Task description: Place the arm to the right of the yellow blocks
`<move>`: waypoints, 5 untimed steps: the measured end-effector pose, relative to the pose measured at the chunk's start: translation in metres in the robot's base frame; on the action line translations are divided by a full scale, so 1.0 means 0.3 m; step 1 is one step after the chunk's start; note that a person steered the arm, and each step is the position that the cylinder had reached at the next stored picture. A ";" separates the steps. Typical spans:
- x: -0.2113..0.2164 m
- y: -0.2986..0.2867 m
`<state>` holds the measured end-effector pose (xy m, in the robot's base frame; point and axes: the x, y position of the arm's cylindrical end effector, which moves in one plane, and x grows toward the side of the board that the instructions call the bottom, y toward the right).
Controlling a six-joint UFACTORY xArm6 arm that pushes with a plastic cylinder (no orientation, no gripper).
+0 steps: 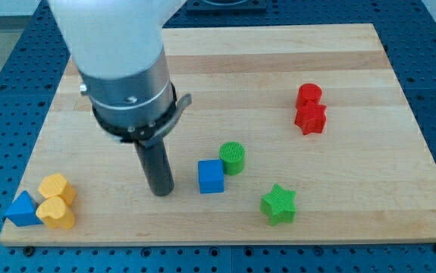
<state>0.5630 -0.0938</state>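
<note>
Two yellow blocks sit at the view's lower left: one yellow block above and a yellow heart-like block below, touching each other. My tip rests on the board well to the right of them, with a gap of bare wood between. The tip stands just left of the blue cube, apart from it.
A blue triangle touches the yellow blocks on their left, near the board's corner. A green cylinder sits by the blue cube. A green star lies lower right. A red cylinder and red star sit at the right.
</note>
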 end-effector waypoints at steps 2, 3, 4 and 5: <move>0.073 -0.100; 0.076 -0.135; 0.084 -0.105; 0.088 -0.059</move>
